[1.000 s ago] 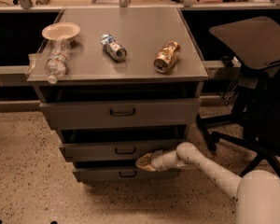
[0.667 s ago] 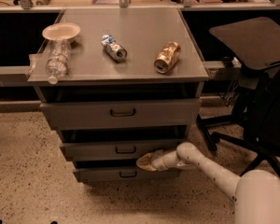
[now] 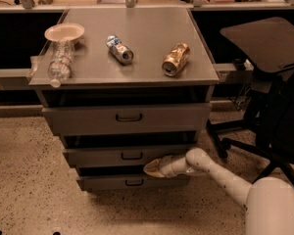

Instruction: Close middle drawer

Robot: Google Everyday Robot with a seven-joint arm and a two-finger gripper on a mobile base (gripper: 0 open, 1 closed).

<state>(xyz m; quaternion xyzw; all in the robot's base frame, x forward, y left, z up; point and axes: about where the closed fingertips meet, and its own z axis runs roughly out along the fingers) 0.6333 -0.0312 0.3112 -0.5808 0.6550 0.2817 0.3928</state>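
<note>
One tool point(image 3: 152, 169) low against middle drawer point(image 3: 98, 157) front, right of handle point(image 3: 132, 155); shut.

Nothing readable tbh: labels on the blue can point(image 3: 120, 49), gold can point(image 3: 176, 59) and bottle point(image 3: 61, 62) can't be made out. The gripper point(image 3: 154, 168) sits low at the front of the middle drawer point(image 3: 98, 156).

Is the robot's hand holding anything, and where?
Cannot be told. The gripper sits at the front of the grey metal middle drawer, lower right of its dark loop handle.
</note>
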